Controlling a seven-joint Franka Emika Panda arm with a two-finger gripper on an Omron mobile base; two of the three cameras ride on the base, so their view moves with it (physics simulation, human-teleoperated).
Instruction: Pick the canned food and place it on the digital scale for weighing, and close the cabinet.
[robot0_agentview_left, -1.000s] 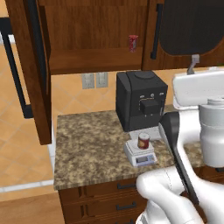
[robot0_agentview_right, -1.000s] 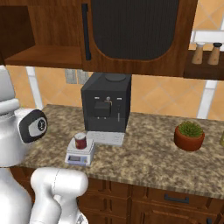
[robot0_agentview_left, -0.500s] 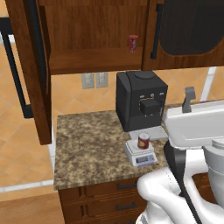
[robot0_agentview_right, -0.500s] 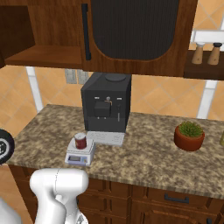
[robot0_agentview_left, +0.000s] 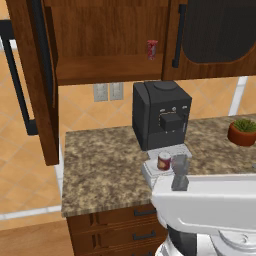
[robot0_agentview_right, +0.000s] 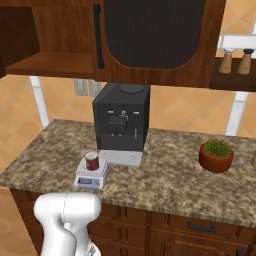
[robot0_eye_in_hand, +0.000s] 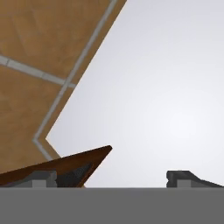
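On the speckled stone counter (robot0_agentview_right: 165, 165), the canned food (robot0_agentview_right: 92, 161) stands upright on the digital scale (robot0_agentview_right: 91, 176), just in front of the black coffee machine (robot0_agentview_right: 121, 116); that step looks finished. The cabinet (robot0_agentview_left: 107, 37) door (robot0_agentview_left: 37, 80) at left hangs open, so closing it comes next. The gripper (robot0_eye_in_hand: 111, 175) shows 2 spread fingertips holding nothing, beside a brown door edge. A potted plant (robot0_agentview_right: 216, 155) sits far right.

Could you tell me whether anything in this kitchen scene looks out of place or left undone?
The cabinet's left door stands swung wide open, exposing the shelf with a red can, while the right door is shut. Otherwise things look orderly: the canned food sits upright on the digital scale.
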